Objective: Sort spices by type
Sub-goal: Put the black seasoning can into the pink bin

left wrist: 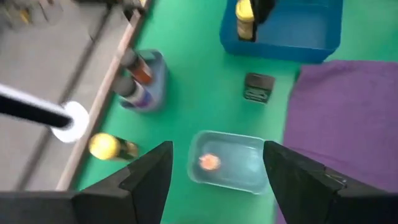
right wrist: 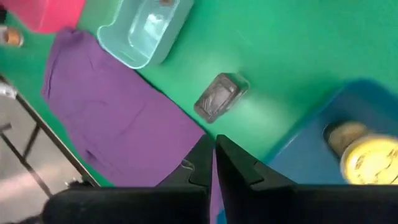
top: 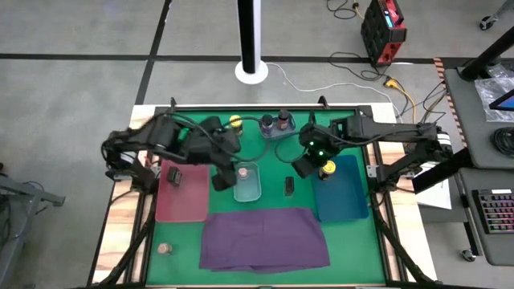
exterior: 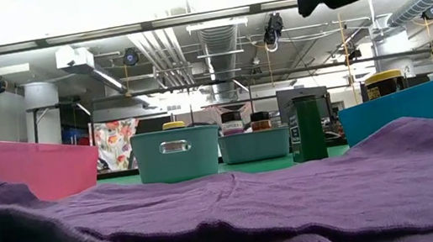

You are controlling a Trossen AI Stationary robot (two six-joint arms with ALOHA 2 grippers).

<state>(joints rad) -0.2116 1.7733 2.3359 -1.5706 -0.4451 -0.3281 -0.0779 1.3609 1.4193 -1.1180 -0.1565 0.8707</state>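
Pale teal plastic bin (top: 247, 181) in the middle of the green mat (top: 277, 164), with a small brownish-pink-topped jar (left wrist: 209, 162) inside it. Left gripper (left wrist: 214, 180) up above that bin, fingers apart, nothing between them. Right gripper (right wrist: 214, 163) just beside the left edge of the blue plastic tray (top: 341, 191), fingers pressed together, holding nothing. Yellow-lidded jar (top: 328, 168) standing in the blue tray, just beside the right gripper. Small dark upright tin (top: 289, 186) on the mat between the teal bin and the blue tray. Another dark tin, this one flat, in the pink plastic tray (top: 182, 194) on the left side. Two dark-topped jars (top: 275, 123) in a small grey-blue bin (left wrist: 151, 87) at the far edge of the mat. Second yellow-lidded jar (top: 235, 122) near them, on the mat. One more brownish-topped jar (top: 165, 249) on the green mat, at the near left corner.

Purple cloth (top: 263, 238) spread over the near part of the mat. Grey floor around the table, a white pole base (top: 251, 71) behind it, a red and black box (top: 382, 28) with cables at the far right. Pipes and ceiling lamps seen in the low view.
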